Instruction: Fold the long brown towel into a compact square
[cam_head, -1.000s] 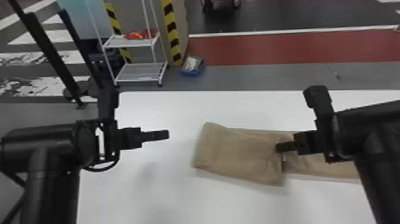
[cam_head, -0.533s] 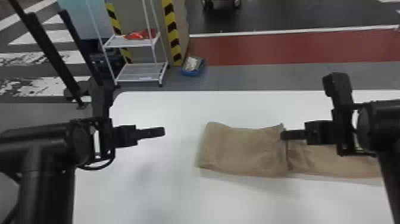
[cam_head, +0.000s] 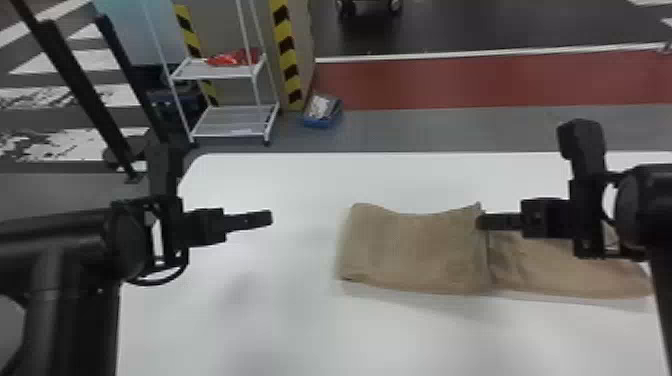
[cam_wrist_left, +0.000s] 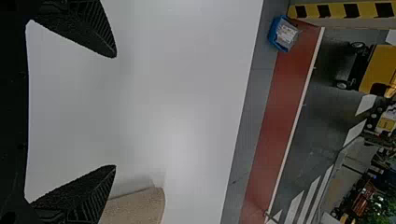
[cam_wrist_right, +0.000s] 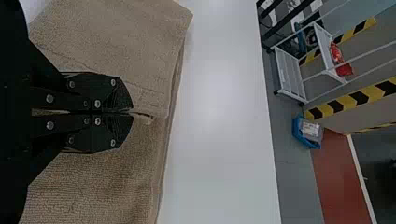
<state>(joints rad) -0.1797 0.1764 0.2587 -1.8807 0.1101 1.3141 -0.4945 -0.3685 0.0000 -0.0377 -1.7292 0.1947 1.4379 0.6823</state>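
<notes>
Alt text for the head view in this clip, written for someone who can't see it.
A brown towel lies on a white table, its left end folded over, with the right gripper at the folded layer's edge. The left gripper hangs over the table, left of the towel. A white shelf rack stands beyond.

The head camera is looking forward and down at the surface (cam_head: 275, 325). Both wrist cameras are looking across it from nearer, the right one sitting close over the towel (cam_head: 415, 250). All three are seeing the towel and blue box (cam_head: 315, 122); head and right wrist are sharing the rack (cam_head: 220, 125).
</notes>
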